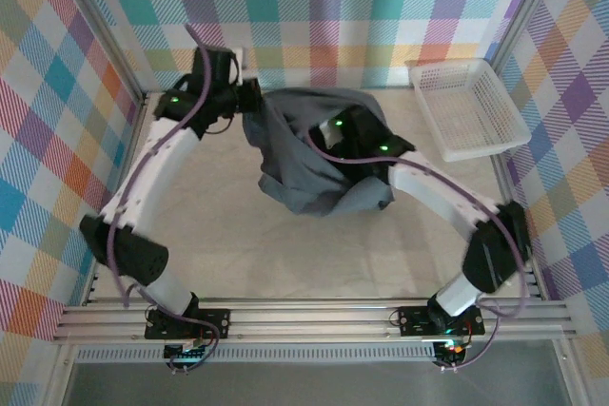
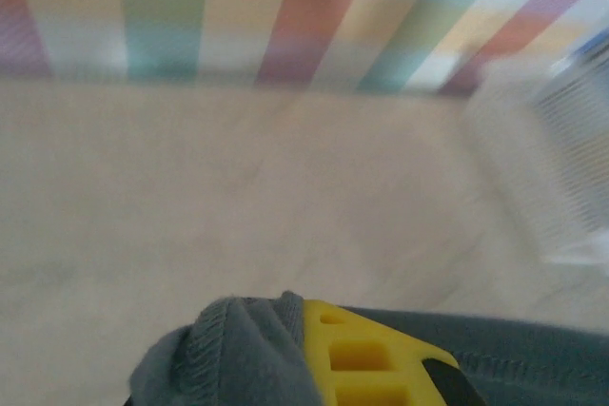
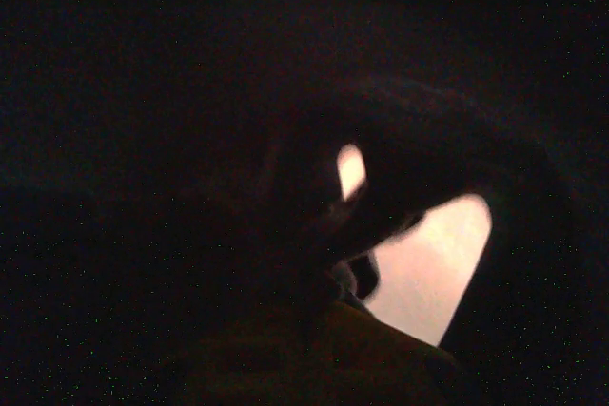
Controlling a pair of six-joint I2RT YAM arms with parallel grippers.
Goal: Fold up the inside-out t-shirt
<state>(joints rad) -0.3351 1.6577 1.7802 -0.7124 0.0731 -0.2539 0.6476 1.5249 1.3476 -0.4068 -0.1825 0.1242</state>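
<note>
The grey t-shirt hangs bunched over the surface just toward 12 o'clock of centre; the left hand pinches its hem at 10 o'clock; the right hand is buried in cloth, grip impossible to tell; a white basket lies at 2 o'clock.

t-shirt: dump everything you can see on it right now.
The t-shirt is dark slate-grey, soft wrinkled cotton-like cloth, hanging bunched over mid-table, not flat or folded. Its upper-left edge is pulled up to the left gripper, a stitched hem bunched against the yellow finger, apparently pinched. The right arm reaches in over the cloth's right side, its gripper sunk in the folds. It hangs apart from the white basket.
</note>
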